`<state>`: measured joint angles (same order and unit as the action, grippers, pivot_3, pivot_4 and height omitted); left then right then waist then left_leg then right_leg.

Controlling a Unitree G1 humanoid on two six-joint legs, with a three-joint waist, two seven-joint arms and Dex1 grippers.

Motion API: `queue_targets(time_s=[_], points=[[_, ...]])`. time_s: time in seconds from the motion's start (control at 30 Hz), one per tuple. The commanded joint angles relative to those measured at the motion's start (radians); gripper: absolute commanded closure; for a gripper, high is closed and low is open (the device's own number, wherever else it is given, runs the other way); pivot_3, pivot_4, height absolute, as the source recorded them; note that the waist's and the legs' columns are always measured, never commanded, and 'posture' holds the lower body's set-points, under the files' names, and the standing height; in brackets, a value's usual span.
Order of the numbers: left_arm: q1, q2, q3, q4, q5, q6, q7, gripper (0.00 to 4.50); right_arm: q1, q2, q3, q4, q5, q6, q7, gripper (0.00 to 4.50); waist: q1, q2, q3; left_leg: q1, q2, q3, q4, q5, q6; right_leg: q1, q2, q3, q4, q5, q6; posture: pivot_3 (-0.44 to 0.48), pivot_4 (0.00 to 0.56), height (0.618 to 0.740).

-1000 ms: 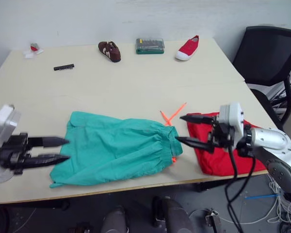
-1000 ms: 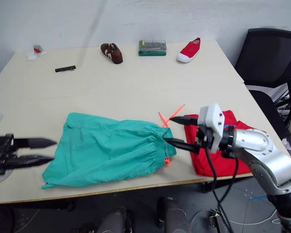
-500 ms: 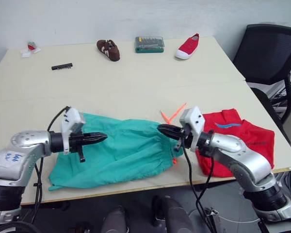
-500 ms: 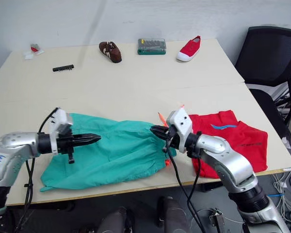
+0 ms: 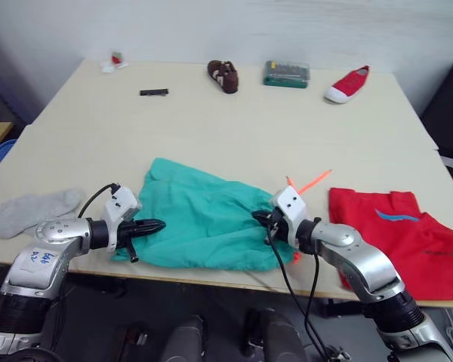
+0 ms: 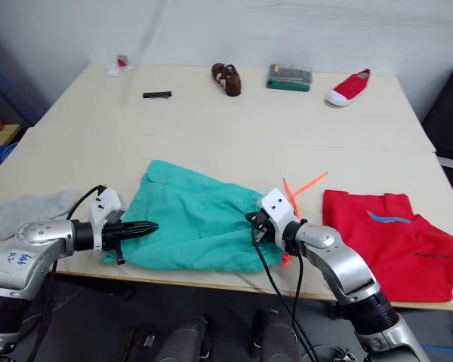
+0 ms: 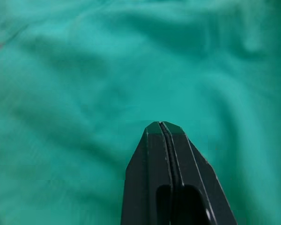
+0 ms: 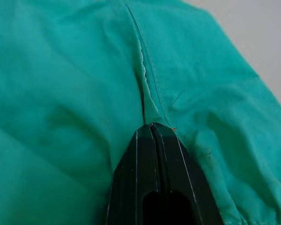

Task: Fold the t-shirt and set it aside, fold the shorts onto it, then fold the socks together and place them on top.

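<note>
The shorts [image 5: 200,224] are spread on the near part of the table [image 5: 234,128], crumpled, with the gathered waistband toward the robot's right and the orange drawstring [image 5: 308,183] trailing out beside it.

The left gripper [image 5: 157,225] is laid over the left edge of the shorts. In the left wrist view its two black fingers [image 7: 154,154] are seen pressed flat together, only a thin seam between them, with the tips against the green cloth; whether any fabric is pinched between them cannot be told.

The right gripper [image 5: 261,219] is set at the waistband end of the shorts. In the right wrist view its fingers [image 8: 145,154] are likewise closed tight, and a raised ridge of green fabric with a stitched seam is seen running straight into the tips, so a fold of the shorts appears to be caught there.

The t-shirt [image 5: 404,240] is lying folded at the right near corner of the table, just beside the shorts, with the blue label facing up. The socks [image 5: 32,210] are lying at the left edge of the table, apart from the shorts.

Along the far edge a brown shoe [image 5: 223,75], a green case [image 5: 285,74] and a red shoe [image 5: 347,84] are placed.
</note>
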<state>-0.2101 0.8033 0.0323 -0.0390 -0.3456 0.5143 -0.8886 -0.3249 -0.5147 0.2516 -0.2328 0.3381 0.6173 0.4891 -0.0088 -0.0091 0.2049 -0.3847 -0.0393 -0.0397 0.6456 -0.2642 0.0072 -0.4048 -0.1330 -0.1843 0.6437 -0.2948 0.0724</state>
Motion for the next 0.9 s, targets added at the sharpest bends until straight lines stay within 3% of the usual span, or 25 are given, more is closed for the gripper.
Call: queue_targets(time_s=[0.03,0.13,0.23,0.37,0.5,0.57,0.73,0.8,0.9], points=[[-0.004,0.007,-0.012,0.115,0.088,-0.058,0.041,4.5,0.036,-0.047,-0.063,0.013,-0.03,0.033,0.001,4.47,0.02,-0.001,-0.001,0.0,0.0,0.002,0.0,0.0,0.0,0.0,0.0,0.003,0.0,0.002,-0.003,0.0,0.15,0.74],[0.002,0.029,0.006,0.248,0.137,-0.138,0.066,4.5,0.066,-0.095,-0.123,0.002,-0.032,0.051,0.005,4.47,0.037,0.002,-0.002,0.006,0.001,0.009,-0.001,-0.003,0.002,0.005,0.002,0.012,-0.006,0.007,-0.012,0.0,0.15,0.74],[0.005,0.056,0.055,0.305,0.129,-0.188,0.062,4.5,0.098,-0.143,-0.199,-0.063,0.013,0.064,0.046,4.47,0.038,0.008,-0.006,0.014,0.005,0.014,-0.001,-0.012,-0.001,0.016,0.005,0.016,-0.02,0.007,-0.012,0.0,0.15,0.74],[0.016,0.119,0.21,0.119,-0.082,-0.067,-0.07,4.5,0.102,-0.166,-0.312,-0.193,0.14,0.122,0.1,4.47,0.033,0.006,-0.003,0.012,0.006,0.023,0.0,-0.017,0.004,0.012,0.006,0.023,-0.022,0.009,-0.012,0.0,0.15,0.74],[-0.02,0.147,0.274,-0.072,-0.295,0.141,-0.149,4.5,0.052,-0.124,-0.358,-0.262,0.242,0.194,0.091,4.47,0.035,0.003,-0.001,0.009,0.007,0.024,0.002,-0.019,0.009,0.01,0.007,0.024,-0.023,0.013,-0.015,0.0,0.15,0.74],[-0.087,0.131,0.25,-0.148,-0.364,0.212,-0.144,4.5,0.017,-0.094,-0.346,-0.277,0.266,0.223,0.074,4.47,0.038,0.003,-0.001,0.009,0.007,0.025,0.002,-0.02,0.007,0.01,0.007,0.025,-0.025,0.013,-0.015,0.0,0.15,0.74],[-0.253,0.011,0.015,-0.096,-0.183,0.131,-0.068,4.5,-0.032,-0.042,-0.236,-0.249,0.202,0.193,0.059,4.47,0.043,0.003,-0.001,0.01,0.005,0.029,0.001,-0.021,0.008,0.011,0.007,0.028,-0.027,0.013,-0.014,0.0,0.15,0.74],[-0.348,-0.083,-0.114,0.071,-0.041,0.041,-0.026,4.5,-0.034,-0.026,-0.168,-0.225,0.147,0.155,0.056,4.47,0.047,0.003,-0.001,0.01,0.005,0.032,0.002,-0.021,0.009,0.011,0.008,0.029,-0.026,0.013,-0.014,0.0,0.15,0.74],[-0.447,-0.181,-0.206,0.326,0.116,-0.115,0.028,4.5,-0.034,-0.041,-0.054,-0.154,-0.01,0.079,0.025,4.47,0.055,-0.001,0.001,0.01,0.005,0.035,0.002,-0.021,0.01,0.009,0.009,0.031,-0.025,0.014,-0.013,0.0,0.15,0.74]])
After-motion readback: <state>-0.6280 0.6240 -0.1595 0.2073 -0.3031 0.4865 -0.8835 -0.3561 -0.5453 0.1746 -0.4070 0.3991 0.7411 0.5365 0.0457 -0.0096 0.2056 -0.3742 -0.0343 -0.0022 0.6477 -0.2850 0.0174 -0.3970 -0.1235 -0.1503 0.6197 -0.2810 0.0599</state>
